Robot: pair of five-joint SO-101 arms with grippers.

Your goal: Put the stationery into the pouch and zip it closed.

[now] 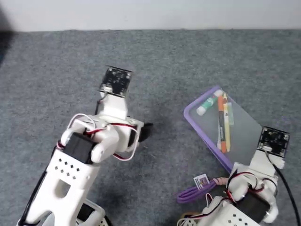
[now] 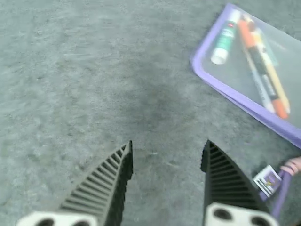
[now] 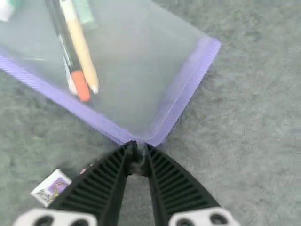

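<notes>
Zip step in hand: stationery already inside the pouch (image 1: 244, 136).

One pouch, flat on the carpet (image 1: 164, 61); in it one glue stick (image 1: 207, 104) and at least two pens (image 1: 222, 125). My right pincer (image 3: 138, 150) is closed at the pouch corner, hold on the zip unclear. My left pincer (image 2: 167, 148) is part open and empty beside the pouch. Next, I judge: brace the pouch, draw the zip.

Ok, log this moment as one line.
stationery in pouch | left gripper open over carpet | right gripper shut at pouch corner

Grey felt-like carpet, pale, perhaps white wall (image 1: 150, 14) along its far edge.
</notes>
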